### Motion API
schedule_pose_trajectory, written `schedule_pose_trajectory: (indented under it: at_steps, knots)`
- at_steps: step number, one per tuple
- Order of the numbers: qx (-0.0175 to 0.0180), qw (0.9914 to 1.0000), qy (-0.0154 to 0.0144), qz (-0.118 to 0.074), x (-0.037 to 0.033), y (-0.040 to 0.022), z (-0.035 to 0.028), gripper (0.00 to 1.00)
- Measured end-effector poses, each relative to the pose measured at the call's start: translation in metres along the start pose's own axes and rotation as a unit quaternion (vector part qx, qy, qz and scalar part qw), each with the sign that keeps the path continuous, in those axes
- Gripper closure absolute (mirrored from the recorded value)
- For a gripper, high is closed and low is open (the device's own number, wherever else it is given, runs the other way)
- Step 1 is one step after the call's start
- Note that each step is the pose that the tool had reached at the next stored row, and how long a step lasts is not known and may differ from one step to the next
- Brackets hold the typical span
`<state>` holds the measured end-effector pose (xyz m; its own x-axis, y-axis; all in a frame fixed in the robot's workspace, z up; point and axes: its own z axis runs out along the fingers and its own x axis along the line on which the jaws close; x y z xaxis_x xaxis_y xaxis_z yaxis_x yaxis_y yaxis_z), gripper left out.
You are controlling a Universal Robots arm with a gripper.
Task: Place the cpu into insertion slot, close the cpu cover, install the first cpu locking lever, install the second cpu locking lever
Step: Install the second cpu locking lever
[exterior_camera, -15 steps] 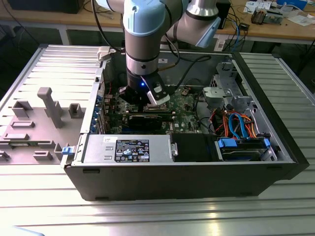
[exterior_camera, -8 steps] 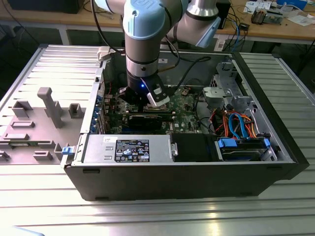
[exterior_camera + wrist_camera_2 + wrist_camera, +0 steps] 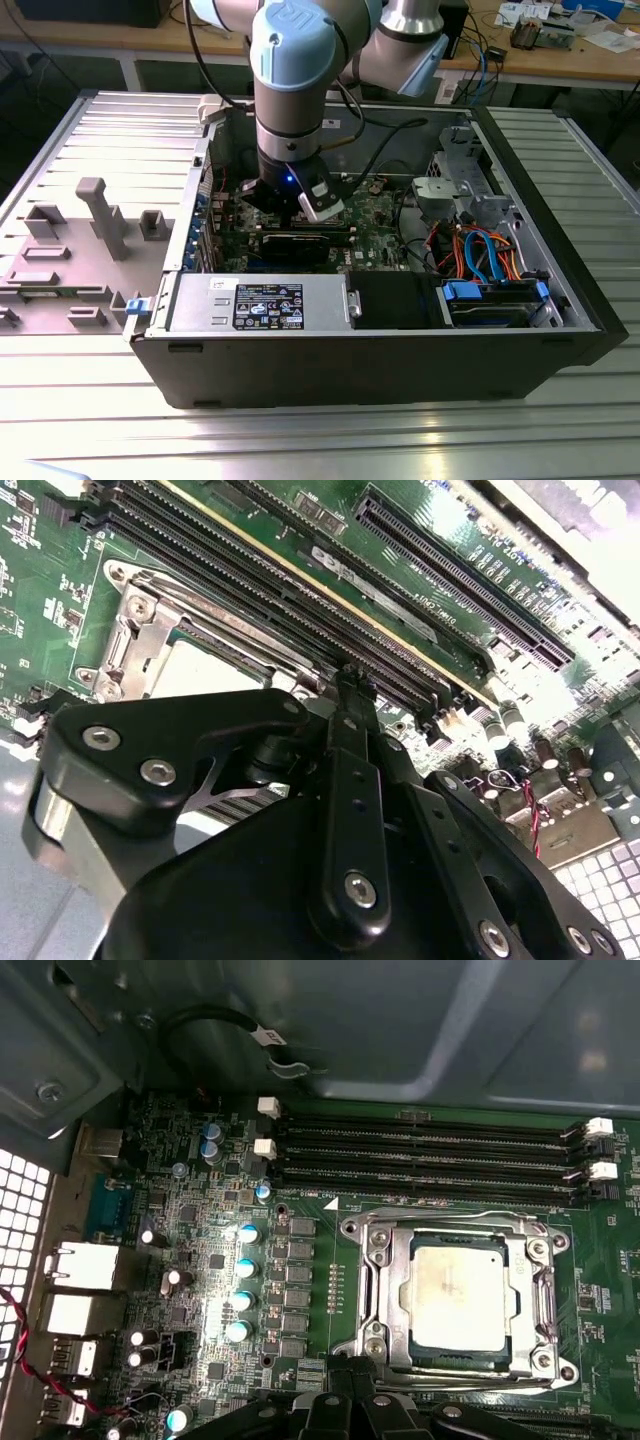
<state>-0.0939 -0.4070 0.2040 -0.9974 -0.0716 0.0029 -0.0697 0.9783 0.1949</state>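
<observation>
The gripper hangs low over the green board, its black fingers pressed together with nothing between them. Just past its tips sits the cpu, lying flat in the insertion slot. The cpu cover looks like it is down around the chip, so the grey top shows through its window.

What could go wrong? The tips are very close to the metal rim. I think that if they push down in the wrong spot, they could scrape the cover or slip off the thin wire at the slot's edge. A slip could also bump the chip.

A little beyond the slot run the long black memory slots, right next to it, so there is not much room there. Off to one side stand small blue-topped cans. Farther still is the grey case wall.
</observation>
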Motion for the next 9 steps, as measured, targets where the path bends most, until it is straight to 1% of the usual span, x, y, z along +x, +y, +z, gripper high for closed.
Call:
schedule_pose_trajectory:
  at_steps: [4, 9]
  knots:
    - [-0.0040, 0.99999, -0.0003, 0.000, 0.0000, -0.0001, 0.0009, 0.89]
    - [-0.0068, 0.99998, -0.0005, 0.000, 0.0012, -0.0001, 0.0020, 0.89]
